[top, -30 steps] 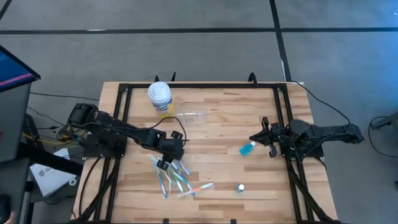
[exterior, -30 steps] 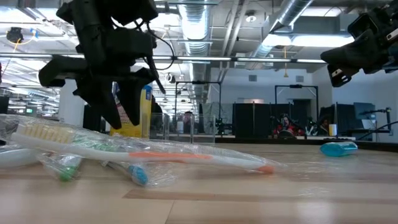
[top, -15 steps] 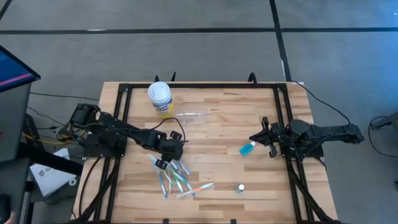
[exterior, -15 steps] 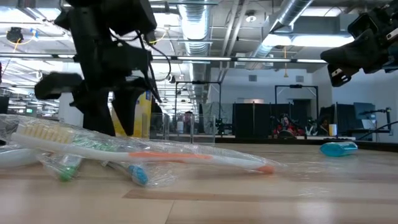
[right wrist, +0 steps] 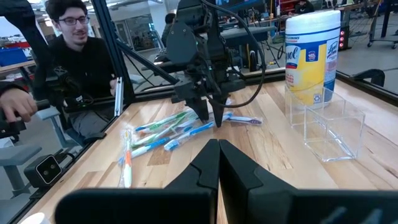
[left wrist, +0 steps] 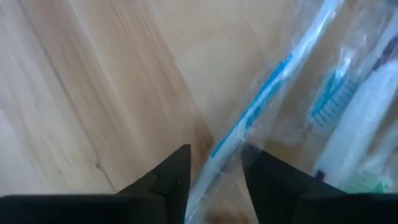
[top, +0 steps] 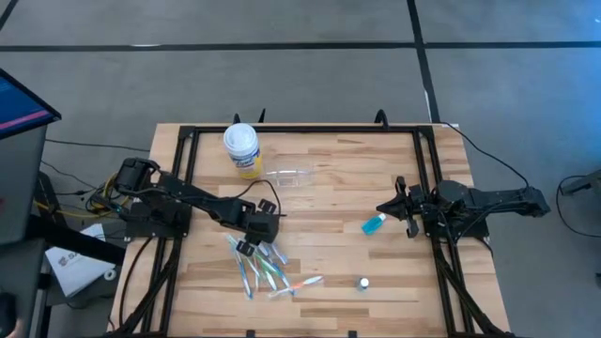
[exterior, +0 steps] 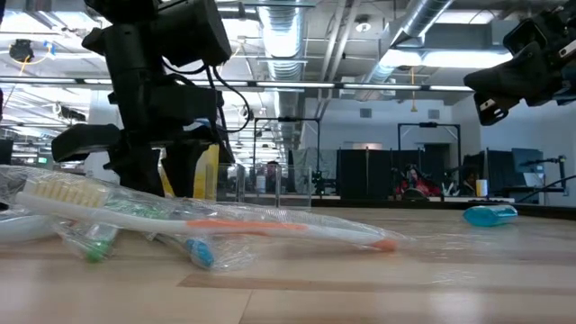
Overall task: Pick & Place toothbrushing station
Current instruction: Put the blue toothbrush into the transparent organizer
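Several thin wrapped toothbrushes lie in a loose pile on the wooden table, left of its middle. My left gripper points steeply down at the pile's far left end, open. Its fingers stand on either side of one blue-and-white toothbrush in a clear wrapper. The small clear cup rests on the table's far half. A small blue tube lies right of centre, just before my right gripper. That gripper is shut, level and holds nothing. My left gripper comes from above, with the wrapped toothbrush's handle running through the gap between its two fingers. The toothbrush lies flat on the table. Whether the fingertips touch the clear wrapper cannot be told.
A white-lidded yellow canister stands at the far left, beside the clear cup. A small round blue-and-white piece lies near the front, right of the pile. A person sits beyond the table's left edge. Bare wood lies in the table's middle.
My left gripper has come down onto the far left end of the toothbrush pile. The toothbrushes, cup and tube have stayed where they were.
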